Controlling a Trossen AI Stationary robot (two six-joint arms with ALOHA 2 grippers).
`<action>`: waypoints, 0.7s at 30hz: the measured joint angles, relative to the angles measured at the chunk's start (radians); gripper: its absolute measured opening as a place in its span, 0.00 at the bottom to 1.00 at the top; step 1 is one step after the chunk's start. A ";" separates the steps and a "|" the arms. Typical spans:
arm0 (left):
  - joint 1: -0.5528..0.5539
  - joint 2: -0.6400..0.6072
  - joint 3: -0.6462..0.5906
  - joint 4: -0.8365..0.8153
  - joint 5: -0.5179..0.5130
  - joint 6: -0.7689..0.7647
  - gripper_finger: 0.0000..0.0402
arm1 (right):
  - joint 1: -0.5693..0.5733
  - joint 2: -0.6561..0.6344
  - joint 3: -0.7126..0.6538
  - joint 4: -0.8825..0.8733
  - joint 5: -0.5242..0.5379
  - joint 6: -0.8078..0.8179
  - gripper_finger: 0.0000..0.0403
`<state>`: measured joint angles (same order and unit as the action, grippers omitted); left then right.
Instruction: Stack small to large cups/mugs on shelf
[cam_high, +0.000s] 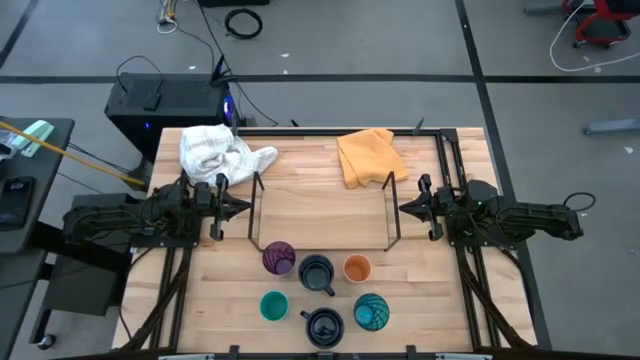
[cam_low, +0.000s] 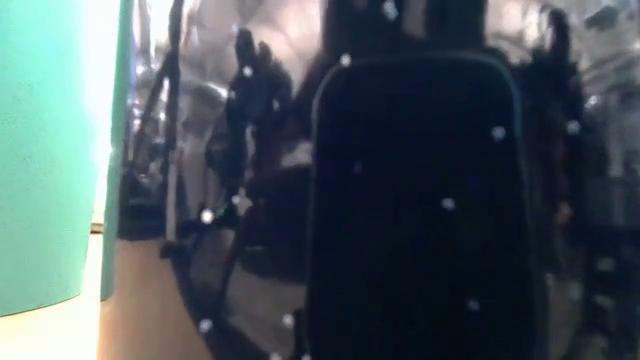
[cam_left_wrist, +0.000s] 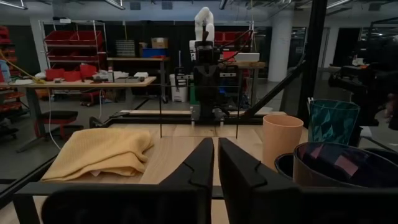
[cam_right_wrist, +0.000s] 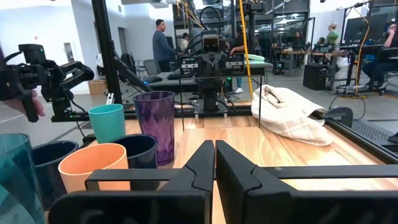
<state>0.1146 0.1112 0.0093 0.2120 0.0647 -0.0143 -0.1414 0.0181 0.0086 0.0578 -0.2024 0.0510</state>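
The black wire shelf (cam_high: 389, 214) stands on the wooden table between my two arms, with nothing on it. In front of it stand the purple tumbler (cam_high: 279, 258), a navy mug (cam_high: 317, 272) and the orange cup (cam_high: 357, 268). Nearer the front edge stand the small teal cup (cam_high: 274, 306), a second navy mug (cam_high: 322, 325) and the patterned teal cup (cam_high: 371, 312). My left gripper (cam_high: 243, 207) is shut and empty just outside the shelf's left end. My right gripper (cam_high: 402, 208) is shut and empty just outside its right end.
A white cloth (cam_high: 215, 152) lies at the table's far left and a yellow cloth (cam_high: 368, 155) at the far middle, behind the shelf. The low view is filled by the teal cup (cam_low: 50, 150) and a navy mug (cam_low: 415, 200). People show in the room beyond (cam_right_wrist: 163, 43).
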 joint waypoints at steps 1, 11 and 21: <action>0.000 0.000 0.000 0.000 0.000 0.000 0.07 | 0.000 0.000 0.000 0.000 0.000 -0.013 0.06; 0.000 0.000 0.000 0.000 0.000 0.000 0.09 | 0.000 0.000 0.000 0.002 0.000 -0.070 0.06; 0.000 0.000 0.000 0.000 0.000 0.000 0.07 | 0.000 0.000 0.000 0.092 0.000 0.021 0.06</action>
<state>0.1146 0.1109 0.0092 0.2123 0.0647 -0.0147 -0.1413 0.0185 0.0082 0.1494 -0.2028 0.0725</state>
